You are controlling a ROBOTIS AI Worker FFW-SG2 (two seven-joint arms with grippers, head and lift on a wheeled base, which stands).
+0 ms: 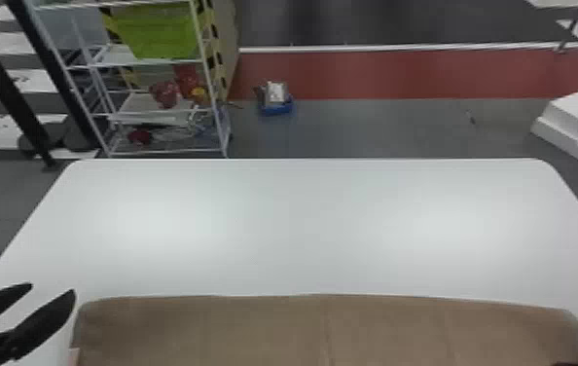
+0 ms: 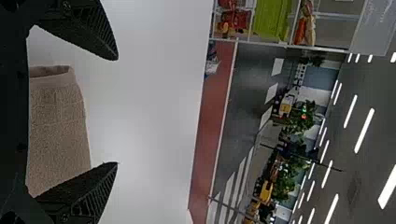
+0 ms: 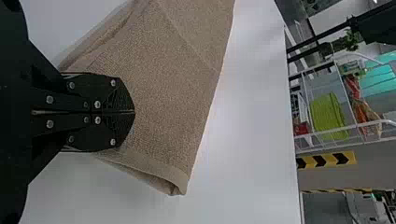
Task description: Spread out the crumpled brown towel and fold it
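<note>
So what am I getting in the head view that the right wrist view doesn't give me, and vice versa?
Head view: the left gripper, jaws apart, beside the brown towel's left end, and a blue bin on the floor beyond the table.

Right wrist view: the right gripper, jaws closed, against the towel; I can't tell whether cloth is pinched.

Both: the towel, the table and the green bin on the white rack.
</note>
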